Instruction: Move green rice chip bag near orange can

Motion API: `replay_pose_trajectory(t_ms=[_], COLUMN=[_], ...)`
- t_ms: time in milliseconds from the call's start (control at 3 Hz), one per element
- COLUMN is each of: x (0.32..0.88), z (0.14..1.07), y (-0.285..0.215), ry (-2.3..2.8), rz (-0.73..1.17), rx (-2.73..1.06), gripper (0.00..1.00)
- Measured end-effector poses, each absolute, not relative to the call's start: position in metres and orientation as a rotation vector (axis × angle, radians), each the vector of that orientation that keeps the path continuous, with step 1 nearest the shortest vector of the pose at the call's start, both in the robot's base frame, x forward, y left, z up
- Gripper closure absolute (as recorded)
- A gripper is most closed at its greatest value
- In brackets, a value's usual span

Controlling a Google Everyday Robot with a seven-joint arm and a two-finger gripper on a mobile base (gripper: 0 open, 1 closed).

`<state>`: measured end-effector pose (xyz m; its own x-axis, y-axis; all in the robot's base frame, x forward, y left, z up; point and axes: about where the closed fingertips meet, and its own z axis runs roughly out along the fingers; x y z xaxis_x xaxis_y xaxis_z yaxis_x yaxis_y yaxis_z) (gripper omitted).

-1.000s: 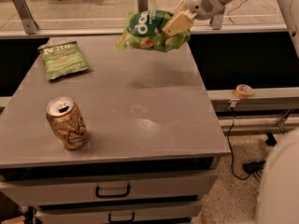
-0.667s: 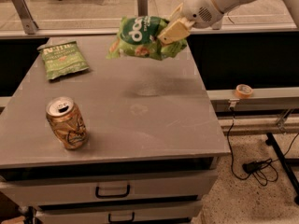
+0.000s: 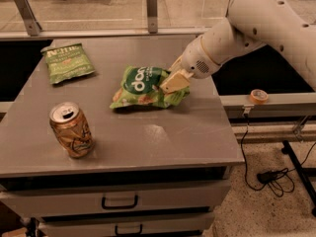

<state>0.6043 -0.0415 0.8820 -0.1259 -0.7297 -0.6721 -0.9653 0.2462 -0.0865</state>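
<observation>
Green and crinkled, the chip bag (image 3: 140,87) is seen near the middle of the table (image 3: 163,137), and its underside appears to be rested on the top. Its 3 o'clock end is clamped by the jaws, which are borne on the white arm (image 3: 256,28) at 2 o'clock. The can (image 3: 71,129) is stood upright at 8 o'clock from the chip bag, well apart from it. An olive bag (image 3: 68,62) is laid flat at 10 o'clock. A tape roll (image 3: 258,96) is set on the rail (image 3: 284,100) at 3 o'clock, off the table.
</observation>
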Motion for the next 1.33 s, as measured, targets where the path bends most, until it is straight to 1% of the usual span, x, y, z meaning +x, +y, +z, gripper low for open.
replay_pose_trajectory(t_ms=[333, 667, 1000, 1333], x=[0.592, 0.592, 0.576, 0.576], z=[0.863, 0.867, 0.864, 0.864], y=[-0.032, -0.032, -0.02, -0.02], ry=[1.951, 1.951, 1.966, 1.966], rz=[0.543, 0.543, 0.581, 0.582], rx=[-1.573, -1.573, -1.639, -1.639], gripper=[1.0, 0.83, 0.6, 0.36])
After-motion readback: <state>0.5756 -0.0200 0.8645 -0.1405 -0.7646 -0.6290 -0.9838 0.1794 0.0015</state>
